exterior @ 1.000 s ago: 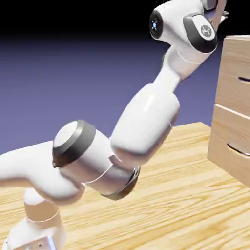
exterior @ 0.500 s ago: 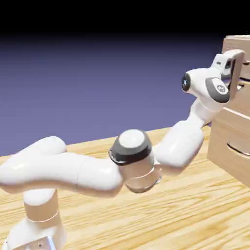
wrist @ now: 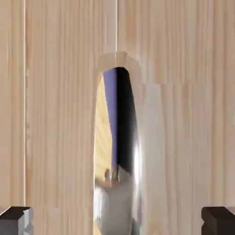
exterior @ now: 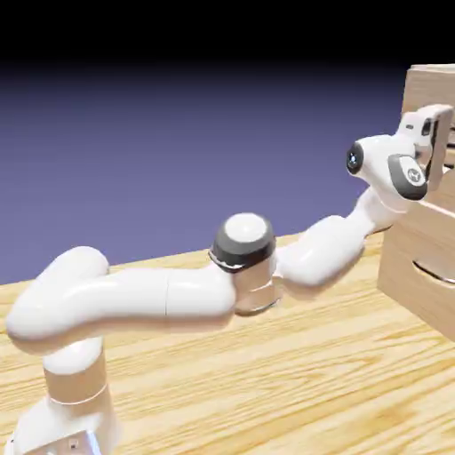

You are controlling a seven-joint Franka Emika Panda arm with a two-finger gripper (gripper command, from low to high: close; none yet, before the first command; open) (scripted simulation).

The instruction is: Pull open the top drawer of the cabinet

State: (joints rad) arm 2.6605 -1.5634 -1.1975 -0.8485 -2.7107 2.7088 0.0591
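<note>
The cabinet (exterior: pixel 428 82) stands at the right edge of the exterior view. My hand (exterior: pixel 427 133) is pressed up to the top drawer (exterior: pixel 447 185), and the fingers are hidden there. In the hand view the drawer's pale wood front (wrist: pixel 55 114) fills the picture. Its shiny metal bar handle (wrist: pixel 121 151) runs down the middle. My gripper (wrist: pixel 117 221) straddles that handle. One grey fingertip (wrist: pixel 14 220) shows at the lower left corner and the other at the lower right, both well clear of the bar, so the gripper looks open.
The lower drawer (exterior: pixel 413 267) with its curved handle (exterior: pixel 435 271) sits just under my hand. The yellow wooden tabletop (exterior: pixel 293 382) stretches beneath the arm, whose elbow (exterior: pixel 244 249) hangs low over it.
The arm swung down from above the cabinet and stretched out to the top drawer's front. Over the last half second the hand edged a little further right, toward the drawer.
</note>
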